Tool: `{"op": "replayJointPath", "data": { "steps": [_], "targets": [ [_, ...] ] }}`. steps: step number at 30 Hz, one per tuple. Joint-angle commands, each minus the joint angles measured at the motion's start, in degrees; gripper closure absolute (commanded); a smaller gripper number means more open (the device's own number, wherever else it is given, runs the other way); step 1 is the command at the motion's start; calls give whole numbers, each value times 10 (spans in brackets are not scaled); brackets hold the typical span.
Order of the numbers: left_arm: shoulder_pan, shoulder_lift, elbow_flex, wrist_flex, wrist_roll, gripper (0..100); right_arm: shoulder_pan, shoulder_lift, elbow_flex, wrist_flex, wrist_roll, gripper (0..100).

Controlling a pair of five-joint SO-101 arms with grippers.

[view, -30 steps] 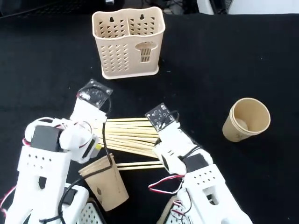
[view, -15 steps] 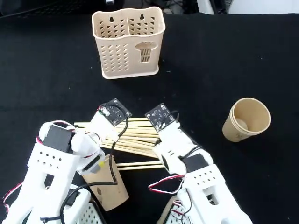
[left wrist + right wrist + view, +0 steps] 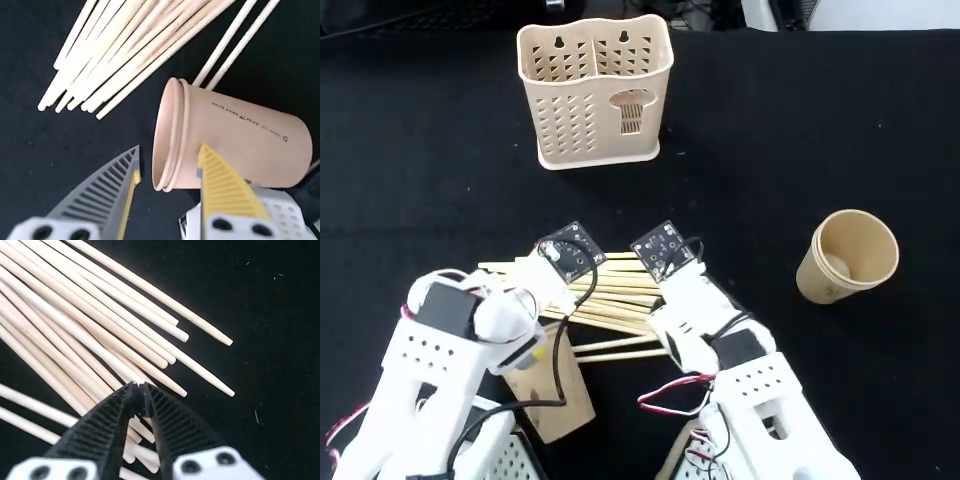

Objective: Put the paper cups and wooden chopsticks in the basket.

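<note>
Several wooden chopsticks [image 3: 610,295] lie fanned out on the black table between my two arms. One paper cup [image 3: 230,132] lies on its side; my left gripper [image 3: 170,147] hangs open just over its rim, the yellow finger [image 3: 220,185] in front of the cup's wall. That cup [image 3: 555,395] is partly under the left arm in the high view. Another paper cup [image 3: 848,255] rests tilted at the right, apart from both arms. My right gripper [image 3: 137,385] is shut, its tips just above the chopsticks [image 3: 100,335]. The beige perforated basket [image 3: 595,95] stands at the back.
The basket has two compartments divided by a wall [image 3: 595,60]. Two loose chopsticks [image 3: 620,348] lie apart from the pile beside the lying cup. Open black table stretches between the basket and the pile and around the right cup.
My left arm has swung right and down from the pile's left end to above the lying cup. The two loose chopsticks tilted slightly. The right arm has kept still.
</note>
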Motion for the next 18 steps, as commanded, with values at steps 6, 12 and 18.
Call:
{"op": "replayJointPath", "data": {
  "steps": [6,12,18],
  "targets": [
    [7,5,40,-3,-6,809,5,-7,-2,-11,-4,985],
    [7,5,39,-2,-6,885,5,-7,-2,-11,-4,985],
    [5,0,36,-2,-4,888,5,-6,-2,-14,-4,985]
  ]
}}
